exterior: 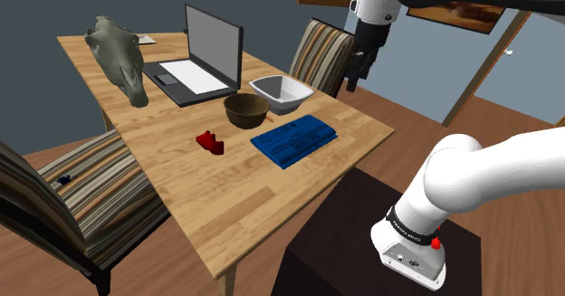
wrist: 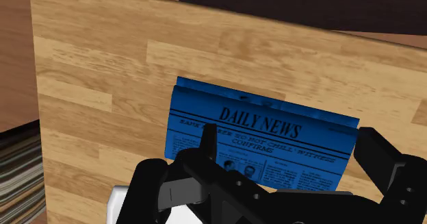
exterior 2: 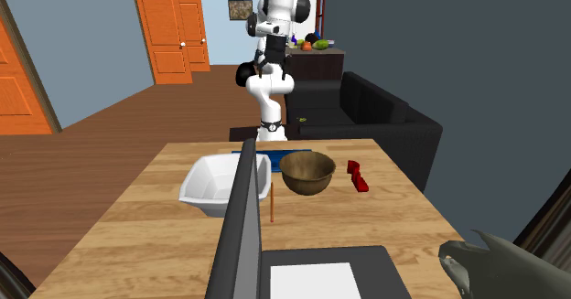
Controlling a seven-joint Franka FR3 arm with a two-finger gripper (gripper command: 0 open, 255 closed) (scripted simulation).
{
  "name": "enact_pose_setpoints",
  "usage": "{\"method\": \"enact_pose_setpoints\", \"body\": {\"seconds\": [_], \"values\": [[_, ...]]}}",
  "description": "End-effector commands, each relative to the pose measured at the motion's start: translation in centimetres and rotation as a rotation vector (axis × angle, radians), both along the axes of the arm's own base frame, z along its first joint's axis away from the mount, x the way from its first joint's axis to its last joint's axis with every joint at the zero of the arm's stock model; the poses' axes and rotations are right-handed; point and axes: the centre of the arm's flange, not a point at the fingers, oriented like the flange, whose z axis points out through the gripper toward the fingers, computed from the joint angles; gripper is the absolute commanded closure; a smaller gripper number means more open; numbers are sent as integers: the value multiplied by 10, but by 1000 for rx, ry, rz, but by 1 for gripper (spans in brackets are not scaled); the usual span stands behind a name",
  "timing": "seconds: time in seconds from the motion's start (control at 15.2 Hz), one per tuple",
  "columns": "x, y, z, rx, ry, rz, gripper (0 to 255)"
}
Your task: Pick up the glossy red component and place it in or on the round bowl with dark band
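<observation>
Evidently small, light, rigid and slick, the red component [exterior: 210, 142] lay on the bench [exterior: 226, 199] near the brown bowl [exterior: 245, 109], well apart from the wide-open hand [exterior: 355, 75] hovering above, and looked best pinched across its narrow middle.

The wooden table [exterior: 272, 195] carries a laptop [exterior: 195, 63] and a grey horse head [exterior: 119, 57] toward its far end. At mid-table sit a brown bowl [exterior: 245, 109], a white bowl [exterior: 282, 92] and a red component [exterior: 210, 142]. A blue newspaper [exterior: 294, 140] lies near the stand-side edge.

Gripper [wrist: 291, 140], fingers apart, above blue newspaper [wrist: 253, 130] on wooden table [wrist: 102, 65].
</observation>
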Motion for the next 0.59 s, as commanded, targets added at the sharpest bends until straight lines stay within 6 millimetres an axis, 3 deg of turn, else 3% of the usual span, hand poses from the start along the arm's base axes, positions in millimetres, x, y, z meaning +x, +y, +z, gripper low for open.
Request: {"method": "enact_pose_setpoints", "body": {"seconds": [0.0,0.53], "values": [[0,0,0,0,0,0,0],[64,48,-60,43,-22,-40,0]]}}
